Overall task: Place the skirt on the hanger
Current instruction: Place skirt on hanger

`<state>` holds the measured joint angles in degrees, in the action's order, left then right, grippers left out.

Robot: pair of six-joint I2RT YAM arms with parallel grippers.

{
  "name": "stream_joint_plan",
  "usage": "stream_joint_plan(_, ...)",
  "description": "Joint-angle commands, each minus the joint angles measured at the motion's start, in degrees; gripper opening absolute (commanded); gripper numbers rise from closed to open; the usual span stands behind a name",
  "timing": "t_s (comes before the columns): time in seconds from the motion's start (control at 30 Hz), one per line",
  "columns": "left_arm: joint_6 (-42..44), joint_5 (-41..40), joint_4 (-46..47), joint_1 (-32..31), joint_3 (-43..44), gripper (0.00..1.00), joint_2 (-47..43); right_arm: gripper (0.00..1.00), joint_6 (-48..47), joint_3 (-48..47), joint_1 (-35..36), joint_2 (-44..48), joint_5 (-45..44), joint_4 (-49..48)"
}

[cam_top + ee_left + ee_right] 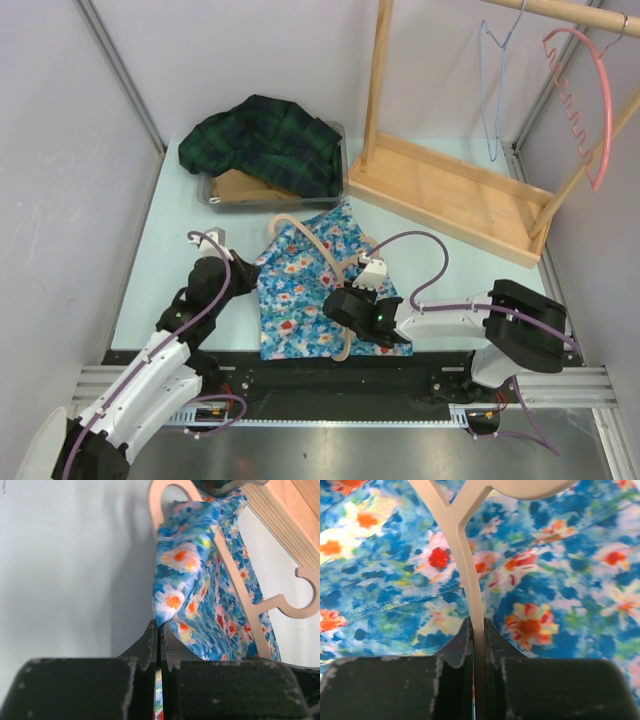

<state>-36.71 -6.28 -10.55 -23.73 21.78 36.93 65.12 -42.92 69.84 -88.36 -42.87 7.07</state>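
Now left jaws pinch skirt (290, 300), right jaws clamp hanger (467, 575); plaid cloth (270, 140) fills tray (212, 197) behind.

2 white arms (150, 375), purple cables (430, 262); black left pincer (158, 630) and right pincer (477, 625), edges scuffed.

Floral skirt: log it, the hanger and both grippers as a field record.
skirt: blue floral, spread on the table
hanger: pale wood, lying across the skirt
left gripper: shut on the skirt's edge
right gripper: shut on the hanger's bar
tray: holds a green plaid garment
rack: wooden, standing back right
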Motion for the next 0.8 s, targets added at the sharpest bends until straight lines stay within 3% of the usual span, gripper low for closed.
stream_joint_plan(0.0,-4.76,-4.87,-1.49,-0.44,0.72,0.00,-2.91,0.00,8.26,-0.59,-2.87,2.48,-13.02,13.49)
stream_joint_plan(0.37,-5.74,-7.61,-2.47,-0.44,-0.77,0.00,-8.10,0.00,10.91,-0.50,-4.63,4.60,-13.99,17.54)
stream_joint_plan(0.5,-5.39,-4.79,-0.71,-0.44,-1.48,0.00,-5.38,0.00,-5.57,0.64,-2.35,7.13,-14.17,4.39)
stream_joint_plan(0.63,-5.48,-4.35,0.17,-0.44,-1.13,0.00,-1.78,0.00,-20.19,3.01,-1.55,10.21,-3.93,-14.66)
stream_joint_plan(0.77,-5.57,-4.88,-0.09,-0.44,0.01,0.00,2.35,0.00,-27.49,3.37,-1.99,10.57,5.94,-21.74)
